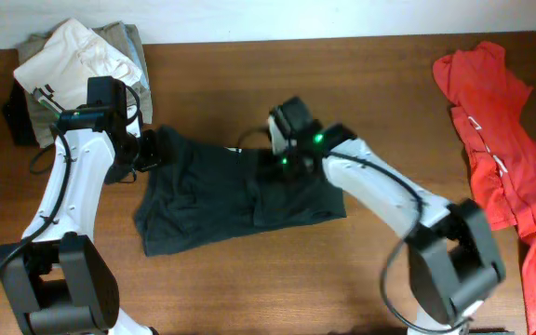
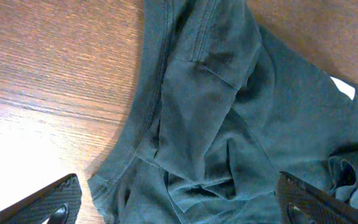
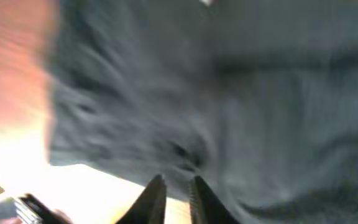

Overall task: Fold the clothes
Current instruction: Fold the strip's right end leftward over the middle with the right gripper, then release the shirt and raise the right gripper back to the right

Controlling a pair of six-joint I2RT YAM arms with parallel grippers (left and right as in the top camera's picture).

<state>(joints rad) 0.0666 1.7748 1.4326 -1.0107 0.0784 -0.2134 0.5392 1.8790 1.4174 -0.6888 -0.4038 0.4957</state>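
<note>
One charcoal T-shirt (image 1: 212,200) lies crumpled on the table (image 1: 361,288), between the two grippers. The left gripper (image 1: 147,149) sits at the shirt's upper left edge. In the left wrist view its fingers (image 2: 55,202) are spread wide and released, with a hemmed edge and rumpled folds lying between and ahead of them; bare wood runs off to their left, and a small white patch (image 2: 344,87) shows far ahead on the right. The right gripper (image 1: 282,166) is over the shirt's upper middle. Its view is blurred: the two fingers (image 3: 154,199) stand close together with a narrow gap, tips against dark cloth, and I cannot tell whether fabric is pinched. Open wood lies below the shirt's lower edge. One red-orange shirt (image 1: 496,158) lies well apart to the right; one stack of white and khaki folded garments (image 1: 82,56) sits just behind the left gripper.
</note>
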